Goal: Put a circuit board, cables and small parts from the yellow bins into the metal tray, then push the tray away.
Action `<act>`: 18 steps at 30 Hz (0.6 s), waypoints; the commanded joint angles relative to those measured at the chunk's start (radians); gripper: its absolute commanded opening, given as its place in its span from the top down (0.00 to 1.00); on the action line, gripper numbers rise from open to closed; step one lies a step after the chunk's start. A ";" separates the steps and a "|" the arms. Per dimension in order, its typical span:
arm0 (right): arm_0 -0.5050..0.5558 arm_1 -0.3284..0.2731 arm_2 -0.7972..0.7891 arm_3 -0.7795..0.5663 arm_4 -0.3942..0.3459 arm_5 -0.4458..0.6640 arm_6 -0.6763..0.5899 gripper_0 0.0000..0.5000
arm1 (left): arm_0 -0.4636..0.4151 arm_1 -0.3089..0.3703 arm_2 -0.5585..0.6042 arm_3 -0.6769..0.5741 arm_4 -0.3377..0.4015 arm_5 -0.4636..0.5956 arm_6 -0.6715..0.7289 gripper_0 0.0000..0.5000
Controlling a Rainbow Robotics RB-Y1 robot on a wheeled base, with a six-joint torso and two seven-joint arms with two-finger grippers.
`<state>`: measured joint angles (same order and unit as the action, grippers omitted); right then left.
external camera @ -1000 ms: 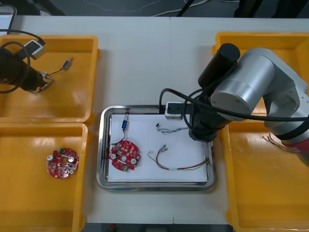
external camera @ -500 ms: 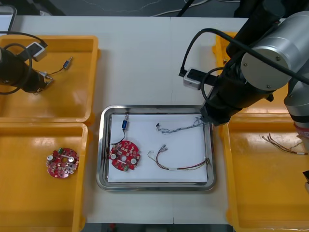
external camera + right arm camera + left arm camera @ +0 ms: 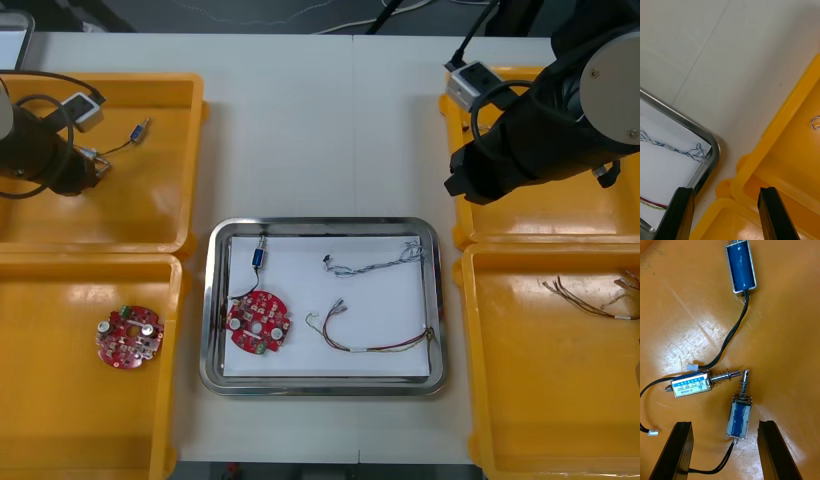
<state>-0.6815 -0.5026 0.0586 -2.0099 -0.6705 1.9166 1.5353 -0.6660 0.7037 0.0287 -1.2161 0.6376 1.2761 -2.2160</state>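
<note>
Between the frames the left gripper barely shifted in the far left yellow bin, while the right gripper lifted off the metal tray and swung out towards the far right yellow bin.

On the left, the jaws stood spread over three small metal parts. One part lay between the fingers, just ahead of their tips. Its sprung end nearly met that of a second part, and black leads ran among them. The near left bin held a spare circuit board.

In the tray lay another circuit board, a small part, the blue and white cable and the red and yellow cable. On the right, the jaws were spread and empty above the gap between the tray corner and the bin rim.

The likeliest trouble was on the left. Closing there could pinch a lead or a neighbouring spring, so that lifting one part dragged the others along. The blue and white cable's looped end also sat hard against the tray's corner wall, and a later shove might flick it over the rim.
</note>
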 commanded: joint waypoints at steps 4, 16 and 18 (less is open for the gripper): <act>-0.001 -0.067 -0.077 -0.038 0.083 0.003 -0.118 0.00 | -0.037 -0.001 -0.049 -0.006 -0.013 -0.029 -0.109 0.00; 0.059 -0.148 -0.217 -0.036 0.058 0.003 -0.144 0.00 | -0.037 -0.027 -0.053 0.015 -0.047 -0.066 -0.117 0.00; 0.077 -0.156 -0.252 -0.038 0.029 0.003 -0.141 0.00 | -0.037 -0.027 -0.053 0.017 -0.052 -0.064 -0.119 0.00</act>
<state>-0.6393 -0.6095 -0.1097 -2.0110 -0.6046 1.9167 1.4145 -0.6660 0.6906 -0.0113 -1.2019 0.6016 1.2246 -2.2160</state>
